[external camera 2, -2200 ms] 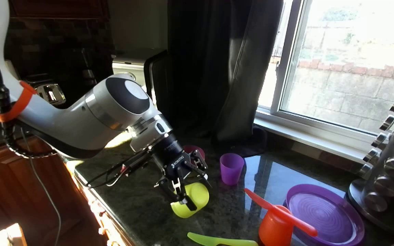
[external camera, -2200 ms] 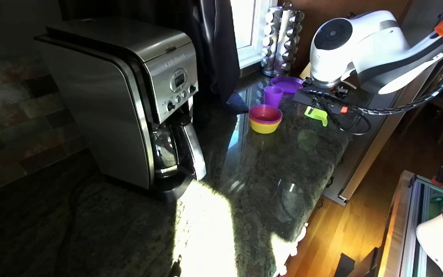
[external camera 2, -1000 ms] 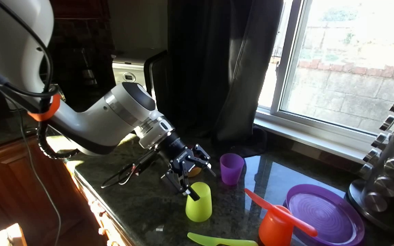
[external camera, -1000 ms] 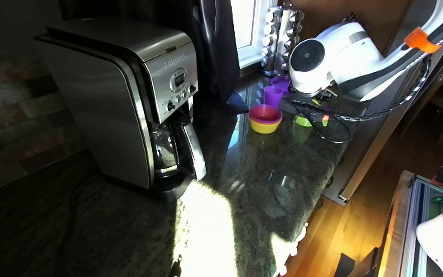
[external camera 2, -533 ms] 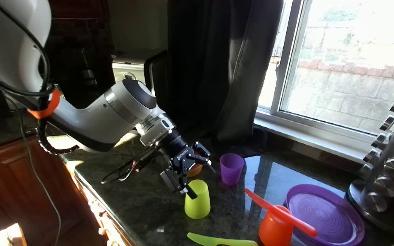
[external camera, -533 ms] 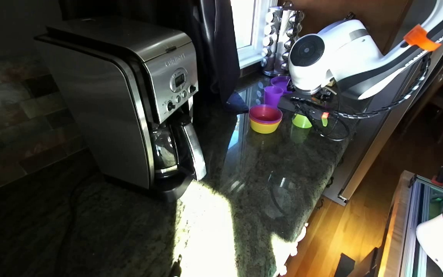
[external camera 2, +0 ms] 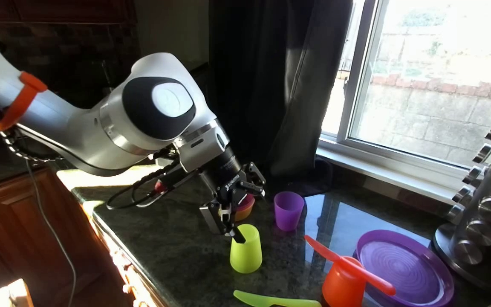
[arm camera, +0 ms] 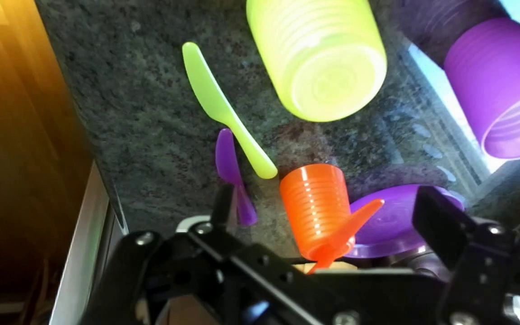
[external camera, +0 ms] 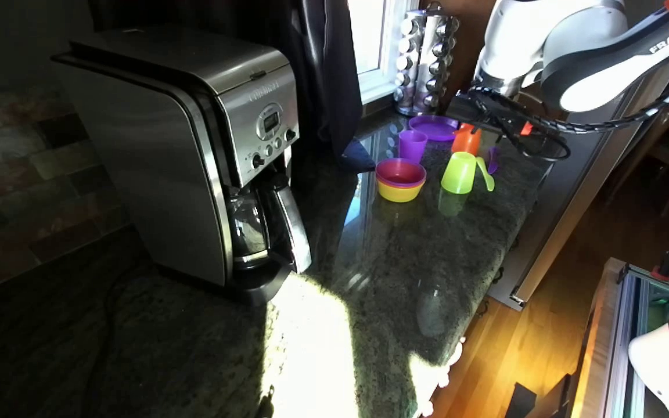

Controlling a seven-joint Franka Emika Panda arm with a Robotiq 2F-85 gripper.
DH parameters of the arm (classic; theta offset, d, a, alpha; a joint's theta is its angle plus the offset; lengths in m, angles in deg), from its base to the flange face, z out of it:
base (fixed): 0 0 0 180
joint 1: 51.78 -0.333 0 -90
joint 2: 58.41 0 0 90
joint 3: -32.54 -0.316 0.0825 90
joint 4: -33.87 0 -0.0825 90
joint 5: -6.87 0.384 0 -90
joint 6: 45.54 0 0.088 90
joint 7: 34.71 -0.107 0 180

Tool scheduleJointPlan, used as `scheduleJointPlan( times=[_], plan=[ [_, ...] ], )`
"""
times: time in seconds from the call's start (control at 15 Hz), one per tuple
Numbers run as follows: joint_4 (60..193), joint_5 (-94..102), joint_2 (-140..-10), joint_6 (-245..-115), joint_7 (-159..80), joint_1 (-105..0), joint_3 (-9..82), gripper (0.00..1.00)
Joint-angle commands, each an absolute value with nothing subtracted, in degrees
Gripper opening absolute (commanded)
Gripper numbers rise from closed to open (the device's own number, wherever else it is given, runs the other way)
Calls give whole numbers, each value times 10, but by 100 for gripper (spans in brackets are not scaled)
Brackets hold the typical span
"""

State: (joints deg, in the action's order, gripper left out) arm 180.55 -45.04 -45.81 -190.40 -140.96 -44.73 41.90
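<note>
pincer (external camera 2: 252,215) spread wide, nothing held | near it: lime-green tapered plastic cup (external camera 2: 246,255), upside down on dark speckled stone worktop (external camera 2: 177,256) | looks light, stiff, slickish, hardly breakable | best hold: opposite ribbed sides, mid-height; narrows upward, could slip

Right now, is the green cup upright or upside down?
Upside down: the green cup narrows upward; the wrist view shows its closed base.

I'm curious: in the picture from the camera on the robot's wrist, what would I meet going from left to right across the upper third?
Wooden floor → lime-green knife → lime-green cup → purple cup.
</note>
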Motion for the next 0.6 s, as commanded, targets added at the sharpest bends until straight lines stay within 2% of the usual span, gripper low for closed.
scheduleJointPlan(
  times=[0.0, 0.13, 0.33, 0.4, 0.53],
  plan=[
    [1869, -336, -387, -1970, -1253, -481, 496, 100],
    [1887, -262, -363, -1978, -1163, -523, 555, 100],
    [1885, -124, -322, -1905, -1031, -573, 621, 100],
    [1873, -139, -382, -1956, -1062, -464, 505, 100],
    [1873, -87, -365, -1931, -1007, -478, 525, 100]
  ],
)
